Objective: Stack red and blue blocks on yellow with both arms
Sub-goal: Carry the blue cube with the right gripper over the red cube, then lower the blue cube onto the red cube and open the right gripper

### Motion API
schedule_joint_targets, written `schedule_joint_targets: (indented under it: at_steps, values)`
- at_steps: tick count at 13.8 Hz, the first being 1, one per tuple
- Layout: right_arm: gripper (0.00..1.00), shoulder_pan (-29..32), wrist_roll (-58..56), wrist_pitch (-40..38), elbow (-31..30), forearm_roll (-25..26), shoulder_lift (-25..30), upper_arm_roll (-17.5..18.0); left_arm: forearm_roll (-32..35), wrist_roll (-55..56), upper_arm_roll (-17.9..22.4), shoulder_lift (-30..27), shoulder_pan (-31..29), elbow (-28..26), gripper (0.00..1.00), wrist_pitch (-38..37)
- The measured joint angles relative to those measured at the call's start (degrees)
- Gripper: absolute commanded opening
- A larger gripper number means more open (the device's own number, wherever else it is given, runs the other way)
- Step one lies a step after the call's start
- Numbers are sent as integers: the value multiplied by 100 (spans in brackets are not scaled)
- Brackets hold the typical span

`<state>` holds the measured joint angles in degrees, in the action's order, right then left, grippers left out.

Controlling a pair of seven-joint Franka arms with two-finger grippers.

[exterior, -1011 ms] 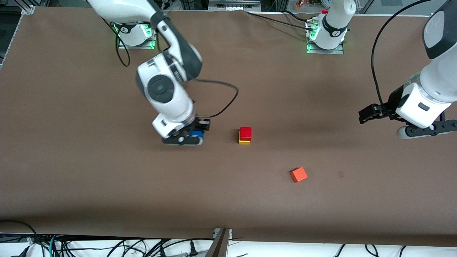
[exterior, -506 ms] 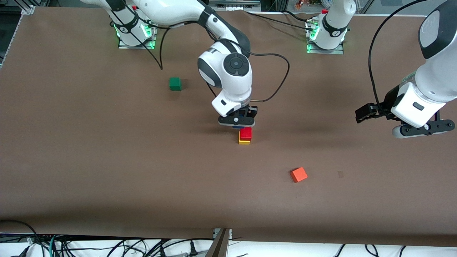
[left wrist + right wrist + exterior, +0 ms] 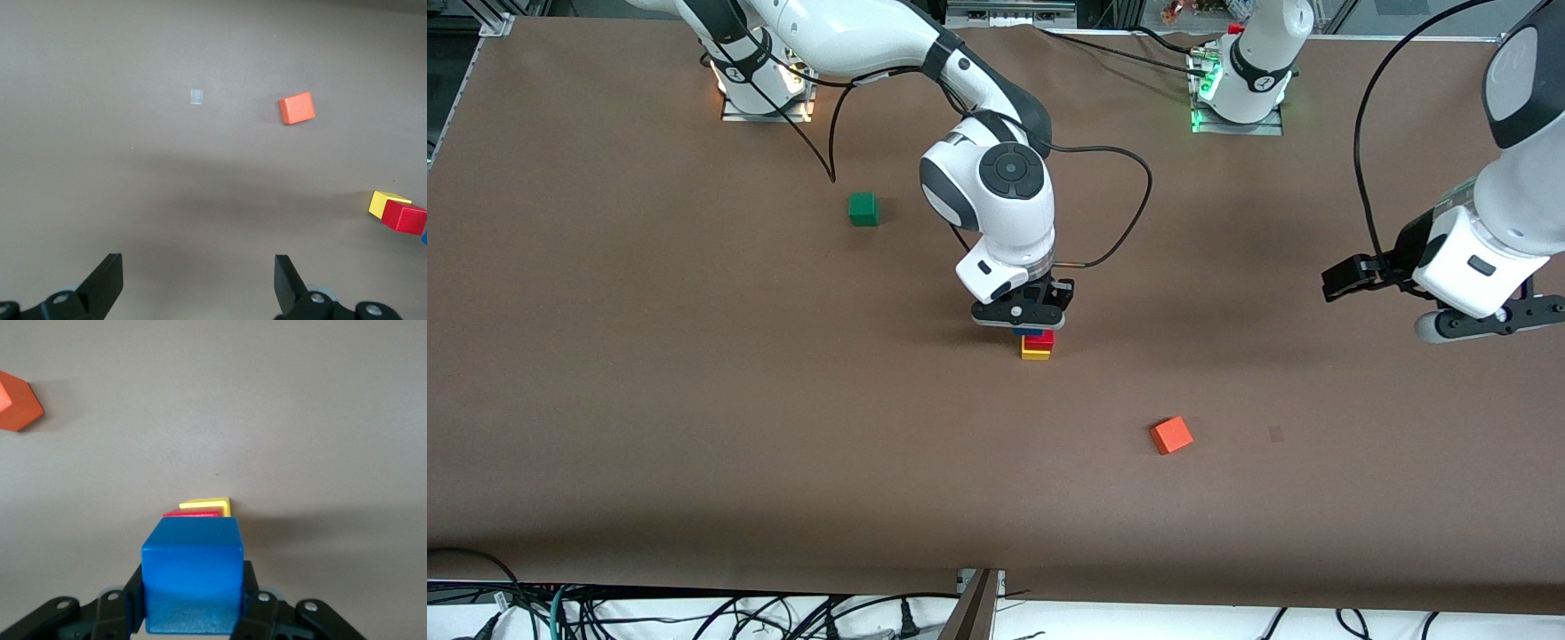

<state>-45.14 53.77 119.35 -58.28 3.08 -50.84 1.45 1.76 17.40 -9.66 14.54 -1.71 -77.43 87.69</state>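
The red block (image 3: 1039,340) sits on the yellow cube (image 3: 1035,354) at the table's middle. My right gripper (image 3: 1021,316) is shut on the blue block (image 3: 1019,332) and holds it right over the red block; I cannot tell whether they touch. In the right wrist view the blue block (image 3: 193,570) fills the jaws, with the red block's edge (image 3: 191,513) and the yellow cube's edge (image 3: 205,503) showing past it. My left gripper (image 3: 1485,324) waits open and empty above the left arm's end of the table. The left wrist view shows the red block (image 3: 404,217), the yellow cube (image 3: 385,202) and a sliver of the blue block (image 3: 424,237).
An orange cube (image 3: 1171,435) lies nearer to the front camera than the stack, toward the left arm's end; it also shows in the left wrist view (image 3: 296,107) and the right wrist view (image 3: 18,402). A green cube (image 3: 863,209) lies toward the right arm's base.
My right gripper has carried the blue block from the right arm's side to over the stack, then lowered it onto or just above the red block. The left arm barely moved.
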Motion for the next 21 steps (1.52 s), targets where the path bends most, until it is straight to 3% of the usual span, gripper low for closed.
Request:
schedule_joint_targets:
  at_steps: [8,21]
  values:
    - [0,-27,34,249,42,0,-224,3,0,-531,260,-514,-11,-621,100,-101]
    - [0,-34,36,-65,64,-1,-224,128,-1,-532,268,-534,-37,-672,100,-101]
